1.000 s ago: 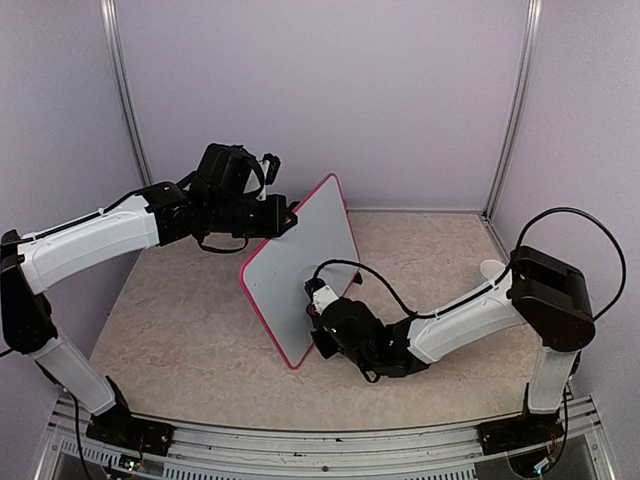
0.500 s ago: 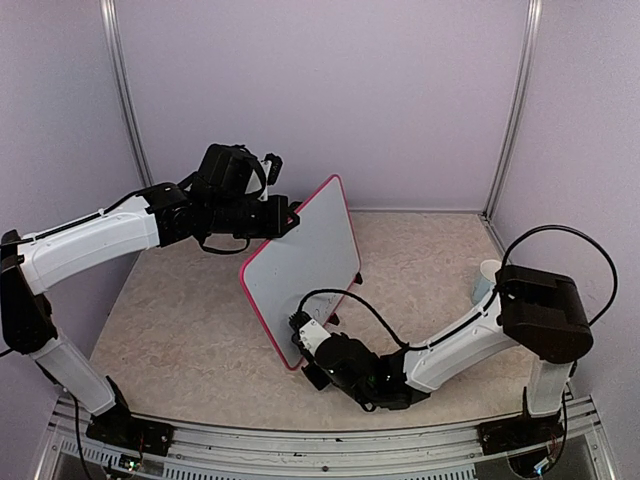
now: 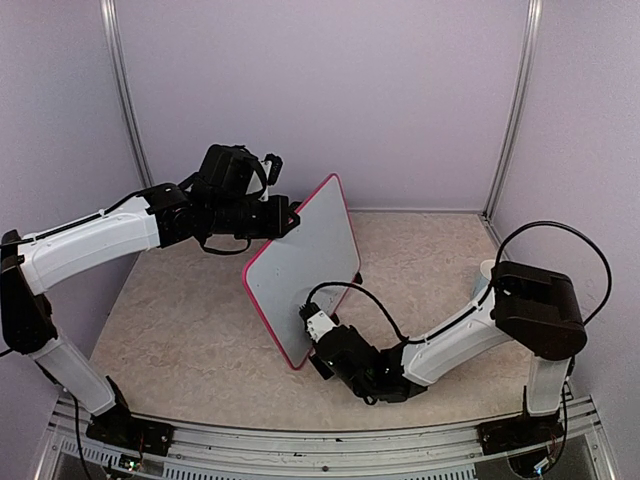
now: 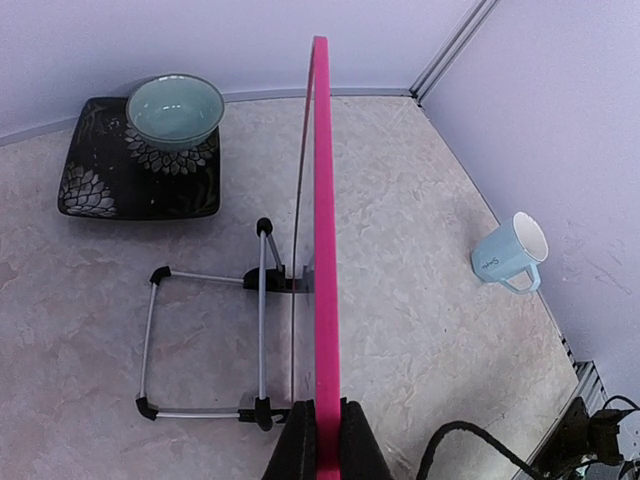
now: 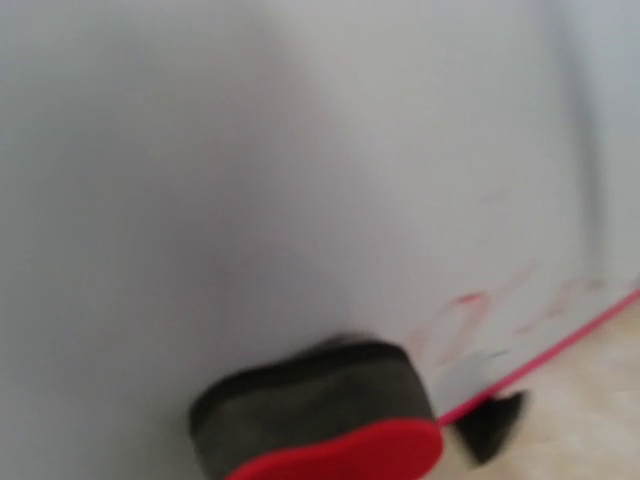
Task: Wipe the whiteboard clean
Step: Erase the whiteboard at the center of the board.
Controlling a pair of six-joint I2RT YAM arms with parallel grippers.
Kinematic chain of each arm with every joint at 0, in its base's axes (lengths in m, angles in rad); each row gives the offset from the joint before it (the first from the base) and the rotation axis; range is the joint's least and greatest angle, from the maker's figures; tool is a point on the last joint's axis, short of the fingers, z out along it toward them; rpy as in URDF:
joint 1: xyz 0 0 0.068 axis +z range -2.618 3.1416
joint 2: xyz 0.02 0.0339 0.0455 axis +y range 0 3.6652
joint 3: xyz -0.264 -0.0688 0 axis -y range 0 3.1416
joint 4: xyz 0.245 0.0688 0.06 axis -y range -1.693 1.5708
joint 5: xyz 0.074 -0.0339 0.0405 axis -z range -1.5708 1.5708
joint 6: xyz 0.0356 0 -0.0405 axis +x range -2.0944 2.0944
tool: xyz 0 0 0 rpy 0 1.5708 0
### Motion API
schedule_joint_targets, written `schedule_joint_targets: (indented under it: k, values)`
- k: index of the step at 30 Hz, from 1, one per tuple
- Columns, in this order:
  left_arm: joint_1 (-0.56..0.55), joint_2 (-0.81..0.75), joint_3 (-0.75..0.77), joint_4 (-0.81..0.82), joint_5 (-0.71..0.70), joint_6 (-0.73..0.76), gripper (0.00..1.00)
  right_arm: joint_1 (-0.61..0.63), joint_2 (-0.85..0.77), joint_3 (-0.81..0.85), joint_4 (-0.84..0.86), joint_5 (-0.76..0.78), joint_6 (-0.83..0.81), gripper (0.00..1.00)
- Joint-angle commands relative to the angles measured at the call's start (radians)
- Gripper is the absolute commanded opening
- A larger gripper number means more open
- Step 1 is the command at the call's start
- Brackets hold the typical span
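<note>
Left wrist view: left gripper [image 4: 320, 440] fingers clamped on whiteboard's [image 4: 320, 200] pink edge, board held upright, wire stand [image 4: 210, 340] just beside it. Right gripper [image 3: 314, 345] closed on eraser [image 5: 320, 415], pressed vs board's lower face nr faint red marks [image 5: 470, 305].

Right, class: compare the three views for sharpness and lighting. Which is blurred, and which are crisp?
Right wrist view: blurred throughout, the eraser and whiteboard edges smeared. Left wrist view: sharp, the mug crisp, the whiteboard seen edge-on. Top external view: evenly lit and sharp.
</note>
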Motion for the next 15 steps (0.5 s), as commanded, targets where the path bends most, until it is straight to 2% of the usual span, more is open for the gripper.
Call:
schedule_joint_targets:
  k: [1, 8, 15]
  values:
    - [-0.035, 0.013, -0.021, -0.03, 0.084, -0.062, 0.0, -0.038, 0.013, 0.026, -0.013, 0.069, -0.013, 0.13]
    - [-0.036, 0.018, -0.019, -0.03, 0.085, -0.062, 0.0, -0.041, -0.01, 0.011, 0.057, -0.002, -0.063, 0.13]
    - [-0.036, 0.025, -0.019, -0.026, 0.084, -0.065, 0.0, 0.042, -0.035, -0.058, 0.198, -0.082, -0.11, 0.13]
